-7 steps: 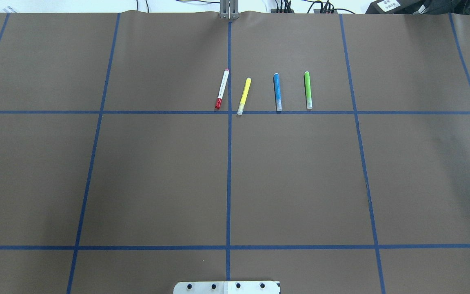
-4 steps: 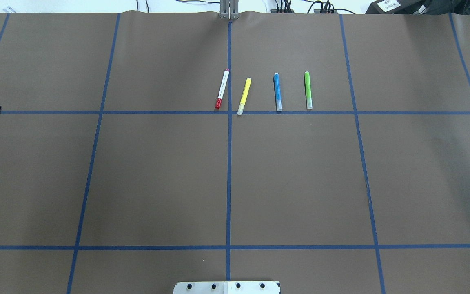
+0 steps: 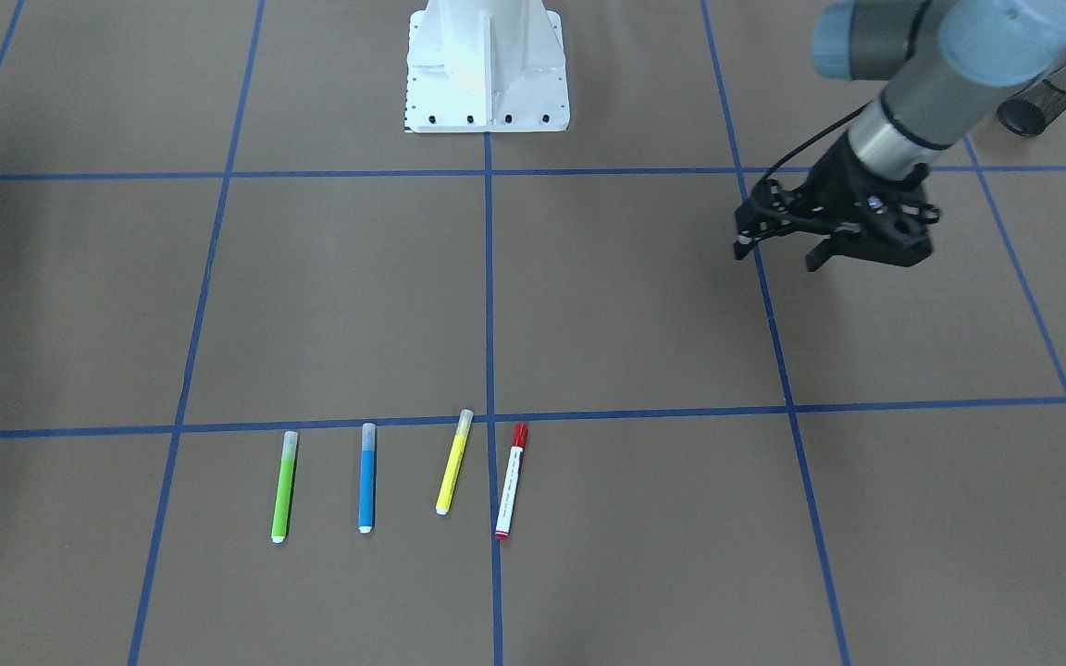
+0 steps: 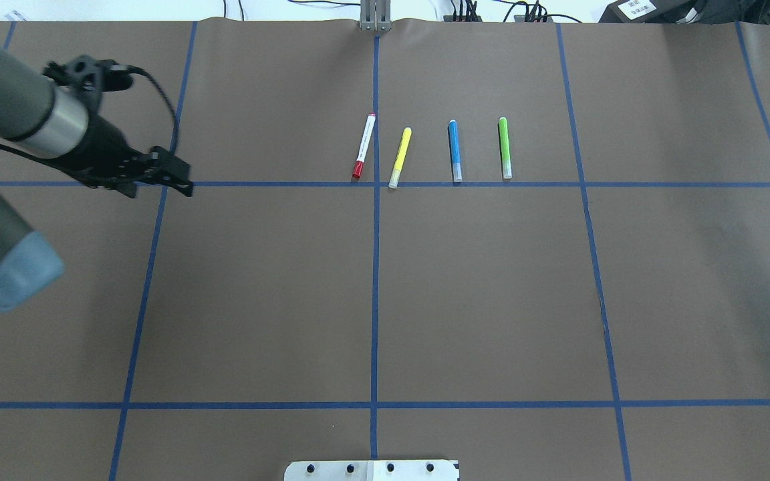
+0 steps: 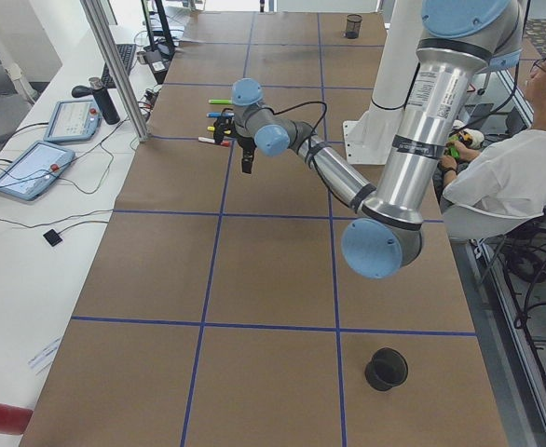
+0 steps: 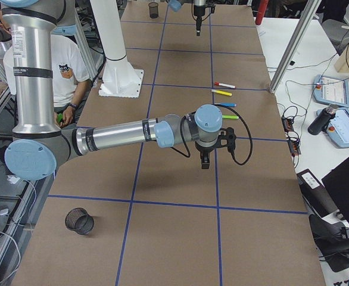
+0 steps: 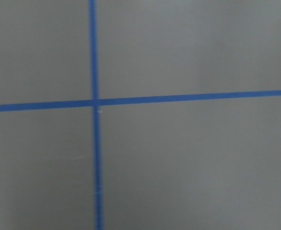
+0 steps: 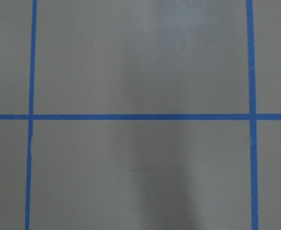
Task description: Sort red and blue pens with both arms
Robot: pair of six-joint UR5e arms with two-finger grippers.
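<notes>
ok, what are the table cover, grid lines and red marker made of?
Table cover: looks like matte brown paper, rippled at the far edge. Grid lines: likely blue tape, slightly crooked. Red marker: probably plastic, smooth white barrel, red cap.

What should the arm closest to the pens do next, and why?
Probably carry the left gripper sideways until it hangs above the red-capped marker. The gripper is open and empty, well off to the side of the row, and that marker lies at the end of the row nearest to it. The blue highlighter lies further along, beyond the yellow highlighter.
</notes>
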